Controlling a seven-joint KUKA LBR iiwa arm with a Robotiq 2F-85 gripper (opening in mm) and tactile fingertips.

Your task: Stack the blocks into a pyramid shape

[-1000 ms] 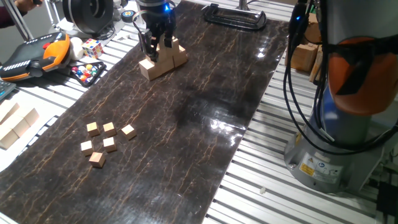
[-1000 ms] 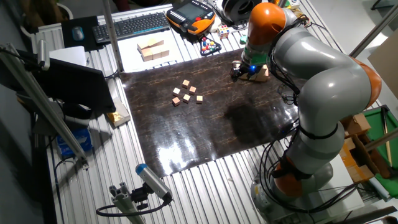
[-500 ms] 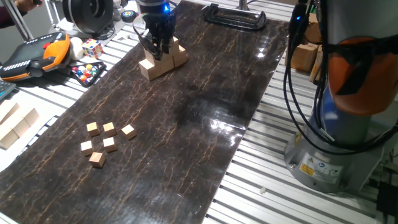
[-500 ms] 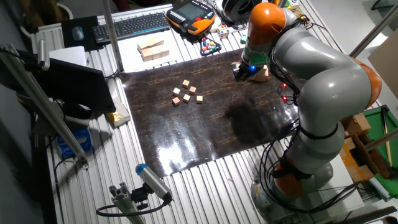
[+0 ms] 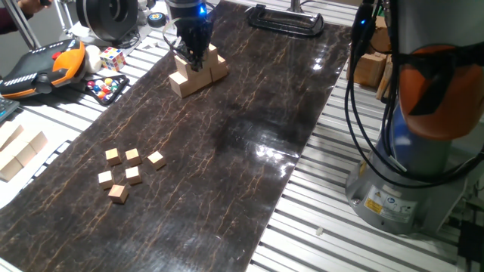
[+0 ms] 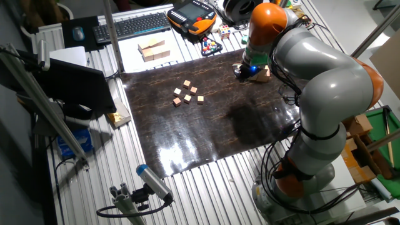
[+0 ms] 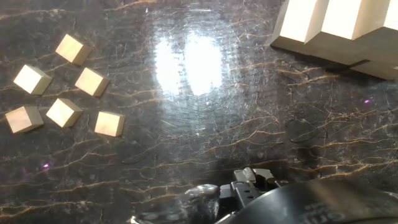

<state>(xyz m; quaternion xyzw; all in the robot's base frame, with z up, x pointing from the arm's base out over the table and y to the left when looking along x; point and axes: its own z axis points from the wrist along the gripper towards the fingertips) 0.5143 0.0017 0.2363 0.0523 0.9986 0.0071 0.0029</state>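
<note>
Lying loose on the dark mat [image 5: 227, 136], six tan blocks [image 5: 132, 175] — plain, cube-shaped, jaws' state unclear.

Matt pale wooden blocks [image 5: 132, 155], glossy dark marble-look mat [image 5: 227, 136], ribbed metal table [image 5: 318, 189]

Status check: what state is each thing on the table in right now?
small cubes: six, loose on the mat, none stacked
larger blocks: bunched in a stepped pile
gripper: down at the larger blocks, jaws unclear
puzzle cube: sitting off the mat
</note>
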